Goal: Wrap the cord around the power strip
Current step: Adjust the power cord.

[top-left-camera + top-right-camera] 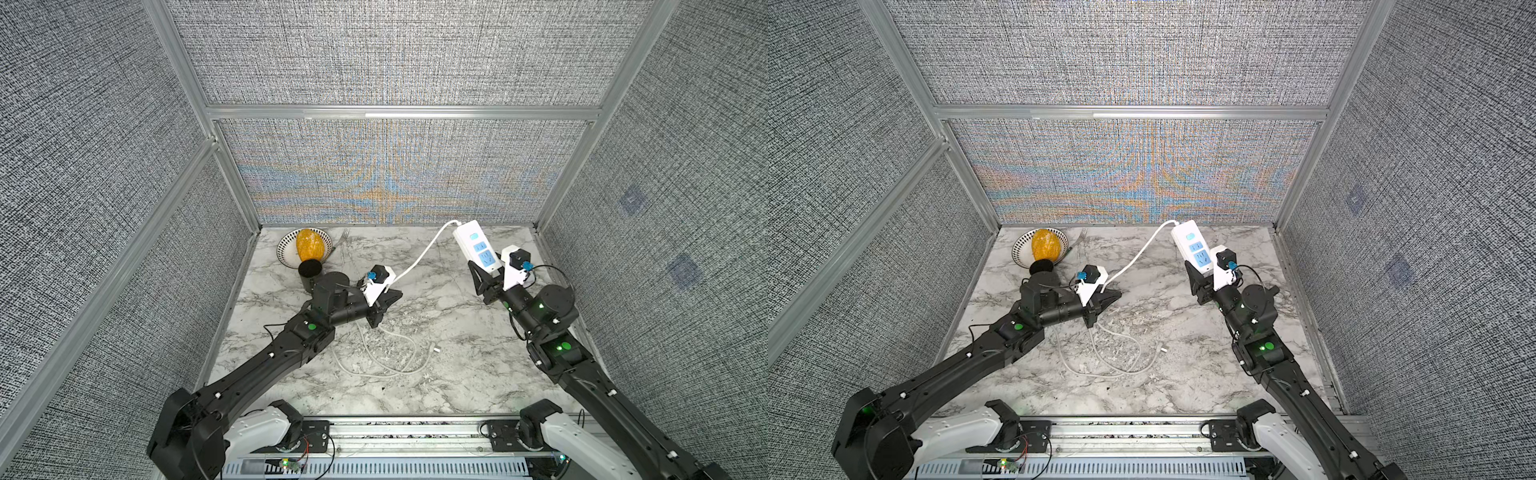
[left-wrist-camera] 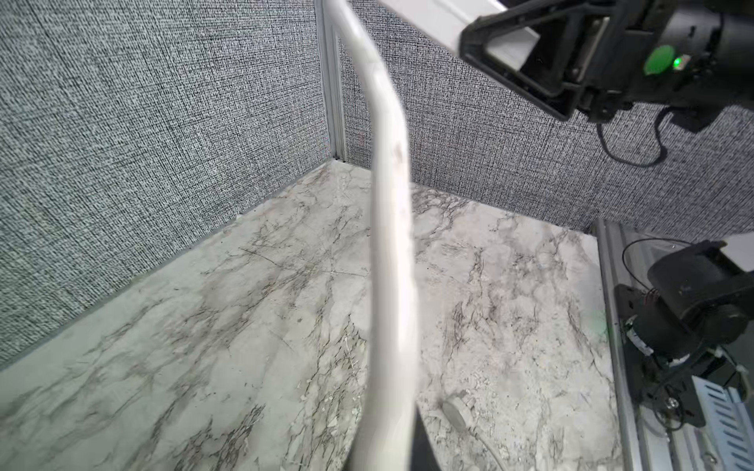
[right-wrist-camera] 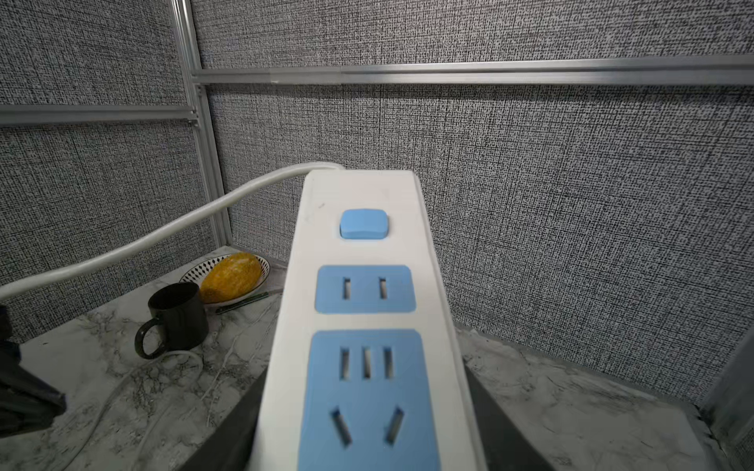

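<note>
Two tools share the work above the marble counter point(image 1: 457, 316). The strip point(image 1: 473, 243) is the biggest piece and is held off the counter with its sockets facing up. Its near end is clamped in the right tool point(image 1: 484, 275), and the far end, where the cord leaves, points at the back wall. It looks like a rigid, light plastic block with smooth sides, so it may twist in the grip if the wrap pulls hard. Holding it by the end leaves most of its length free for turns. The cord point(image 1: 419, 254) runs through the air to the left tool point(image 1: 394, 291), which is clenched on it, and the rest lies in slack loops on the counter. It seems limp yet springy, likely to uncoil unless taut, and best pinched nearer the strip. The plug point(image 1: 435, 348) lies loose at the loops' end, a small weight that could swing.
</note>
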Controlling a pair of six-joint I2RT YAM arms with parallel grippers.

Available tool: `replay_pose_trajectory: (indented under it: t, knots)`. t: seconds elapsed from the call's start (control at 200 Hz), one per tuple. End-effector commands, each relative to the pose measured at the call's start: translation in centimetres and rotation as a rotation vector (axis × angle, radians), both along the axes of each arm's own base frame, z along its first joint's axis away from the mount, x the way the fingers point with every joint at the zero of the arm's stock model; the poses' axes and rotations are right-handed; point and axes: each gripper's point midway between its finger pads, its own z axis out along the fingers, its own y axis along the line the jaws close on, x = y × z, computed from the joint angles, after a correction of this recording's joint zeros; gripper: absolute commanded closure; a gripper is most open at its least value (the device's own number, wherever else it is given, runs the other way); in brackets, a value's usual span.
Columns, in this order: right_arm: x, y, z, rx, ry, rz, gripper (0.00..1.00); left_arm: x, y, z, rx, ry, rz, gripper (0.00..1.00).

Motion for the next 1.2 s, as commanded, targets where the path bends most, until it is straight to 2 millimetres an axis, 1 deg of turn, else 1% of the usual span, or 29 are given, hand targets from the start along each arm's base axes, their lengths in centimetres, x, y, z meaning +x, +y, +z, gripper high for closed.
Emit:
replay_pose_trajectory:
  t: [0.0,0.09,0.22,0.31,0.44,0.525,0.596,0.691,0.781,0.846,0.901,0.976,1.006,1.021,1.026,1.041,1.121,1.196]
  knots:
    - [0.6,-0.2,0.1,-0.037,-0.004,-0.026,0.88,-0.7,0.4,-0.9,0.092,-0.083,-0.024,1.0]
    - [1.0,0.9,-1.2,-0.082,0.038,0.01,0.88,-1.3,0.2,-0.4,0.114,-0.124,-0.063,1.0]
    - [1.7,0.8,-2.6,-0.138,0.087,-0.032,0.88,-2.2,-0.1,1.2,0.136,-0.177,-0.122,1.0]
    - [1.8,0.3,-2.7,-0.142,0.09,-0.072,0.9,-2.9,-0.3,2.6,0.129,-0.217,-0.16,1.0]
    - [1.9,-0.3,-2.7,-0.141,0.082,-0.105,0.9,-4.0,-0.3,3.9,0.109,-0.264,-0.206,1.0]
    - [1.7,0.1,-2.5,-0.134,0.069,-0.082,0.9,-4.6,-0.4,4.2,0.1,-0.284,-0.231,1.0]
    - [1.4,0.4,-1.9,-0.119,0.045,-0.064,0.9,-5.0,-0.6,4.3,0.093,-0.289,-0.253,1.0]
    - [1.4,0.8,-1.0,-0.103,0.028,-0.049,0.9,-5.1,-0.8,4.4,0.086,-0.28,-0.261,1.0]
    - [1.1,1.3,0.3,-0.08,-0.005,-0.025,0.9,-5.0,-1.0,4.2,0.083,-0.269,-0.262,1.0]
    - [0.9,1.3,1.3,-0.064,-0.025,-0.022,0.9,-5.0,-1.0,4.2,0.083,-0.265,-0.261,1.0]
    - [1.1,1.3,1.6,-0.061,-0.022,-0.029,0.9,-4.9,-1.0,4.1,0.085,-0.262,-0.256,1.0]
    - [1.9,1.7,0.7,-0.107,0.025,-0.021,0.91,-5.0,-1.0,4.3,0.092,-0.266,-0.256,1.0]
    - [2.2,2.0,-0.3,-0.134,0.059,-0.017,0.91,-5.0,-0.9,4.4,0.097,-0.27,-0.256,1.0]
    - [2.5,2.1,-1.2,-0.148,0.086,-0.016,0.92,-5.0,-0.9,4.4,0.103,-0.271,-0.258,1.0]
    - [2.5,2.1,-0.5,-0.143,0.075,-0.017,0.91,-5.0,-0.9,4.4,0.104,-0.273,-0.258,1.0]
    - [2.7,2.2,-0.3,-0.148,0.081,-0.017,0.91,-5.0,-0.9,4.5,0.111,-0.274,-0.26,1.0]
    - [3.6,2.5,-2.2,-0.189,0.145,-0.02,0.92,-5.0,-0.7,4.7,0.147,-0.274,-0.264,1.0]
    - [4.0,2.7,-3.5,-0.227,0.18,-0.024,0.92,-5.0,-0.6,4.8,0.188,-0.269,-0.278,1.0]
